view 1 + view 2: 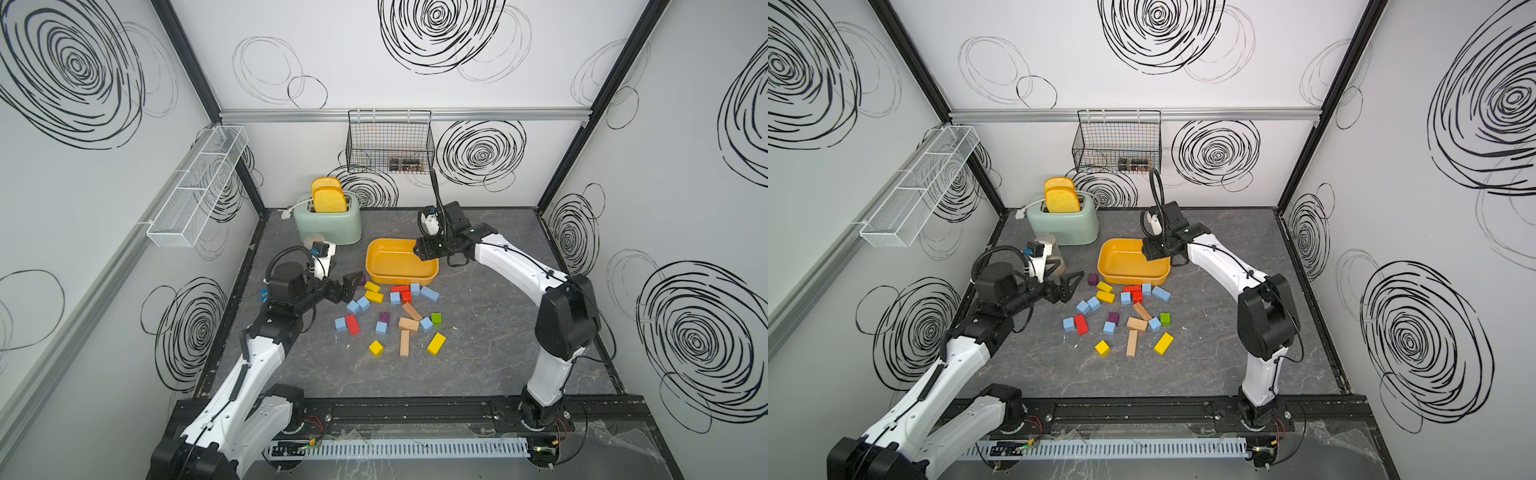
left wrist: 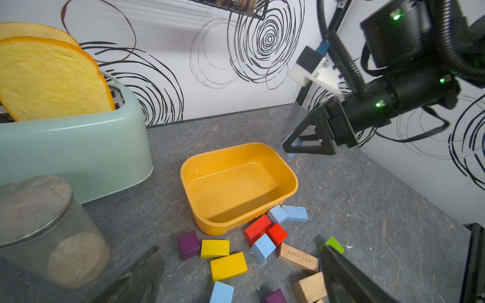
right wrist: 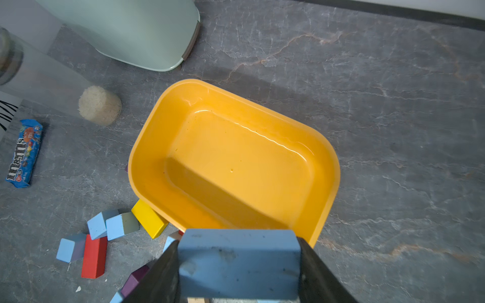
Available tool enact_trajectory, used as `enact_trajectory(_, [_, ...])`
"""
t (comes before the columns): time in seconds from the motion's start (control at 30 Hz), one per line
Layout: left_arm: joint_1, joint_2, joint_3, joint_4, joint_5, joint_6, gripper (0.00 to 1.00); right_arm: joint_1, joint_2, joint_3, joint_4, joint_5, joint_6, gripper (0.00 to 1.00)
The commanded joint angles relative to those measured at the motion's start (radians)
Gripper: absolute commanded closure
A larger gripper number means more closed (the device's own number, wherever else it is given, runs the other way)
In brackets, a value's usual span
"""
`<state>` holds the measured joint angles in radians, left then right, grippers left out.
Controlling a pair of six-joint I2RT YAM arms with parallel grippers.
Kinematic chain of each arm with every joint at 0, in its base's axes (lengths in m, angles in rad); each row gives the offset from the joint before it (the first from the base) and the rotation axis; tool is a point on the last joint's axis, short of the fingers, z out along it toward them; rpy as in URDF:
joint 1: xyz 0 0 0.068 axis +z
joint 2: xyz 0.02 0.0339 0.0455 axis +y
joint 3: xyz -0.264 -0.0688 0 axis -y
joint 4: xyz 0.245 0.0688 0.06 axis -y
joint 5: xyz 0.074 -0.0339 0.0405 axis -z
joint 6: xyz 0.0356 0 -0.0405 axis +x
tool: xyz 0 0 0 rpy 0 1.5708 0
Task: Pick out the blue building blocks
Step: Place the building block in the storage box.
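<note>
Wood judged light, rigid: blue block (image 3: 238,262) is clamped across flat faces by right gripper (image 1: 420,249); left gripper (image 1: 352,286) is spread.

Tabletop (image 1: 478,365): toaster (image 1: 328,226), tub (image 1: 399,279), jar (image 2: 39,236), candy packet (image 3: 23,153), blue building blocks (image 1: 429,293), other blocks (image 1: 436,343).

Left tool (image 2: 239,251) fingers (image 2: 136,278) blurred, cut off at the frame edge.

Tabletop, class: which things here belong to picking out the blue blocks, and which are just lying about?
Job: loose blue building blocks; blue brick held in the right jaws; yellow tub, probably the drop spot.
Lying about: red blocks; yellow blocks; purple cubes; green cube; plain wood blocks; toaster with toast; jar; candy packet.
</note>
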<state>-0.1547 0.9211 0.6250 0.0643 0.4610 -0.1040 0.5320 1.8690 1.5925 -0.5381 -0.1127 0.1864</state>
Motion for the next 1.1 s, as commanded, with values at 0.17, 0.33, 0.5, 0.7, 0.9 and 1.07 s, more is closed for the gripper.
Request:
enact_trajectory(0.17, [-0.07, 0.109, 0.001, 0.102, 0.039, 0.043, 0.04, -0.011, 0.198, 0.153, -0.126, -0.044, 0.014, 1.0])
enact_trajectory(0.33, [-0.118, 0.181, 0.017, 0.095, 0.015, 0.079, 0.04, -0.011, 0.23, 0.139, -0.09, -0.018, 0.024, 0.97])
enact_trajectory(0.5, [-0.153, 0.234, 0.019, 0.093, 0.009, 0.097, 0.04, -0.017, 0.27, 0.141, -0.08, -0.002, 0.035, 0.91])
enact_trajectory(0.7, [-0.167, 0.261, 0.008, 0.091, -0.015, 0.106, 0.04, -0.019, 0.308, 0.156, -0.071, 0.02, 0.036, 0.82])
enact_trajectory(0.9, [-0.17, 0.267, 0.004, 0.084, -0.037, 0.113, 0.04, -0.019, 0.335, 0.167, -0.072, 0.034, 0.037, 0.75])
enact_trajectory(1.07, [-0.175, 0.253, -0.008, 0.069, -0.054, 0.123, 0.04, -0.017, 0.356, 0.181, -0.09, 0.068, 0.036, 0.66])
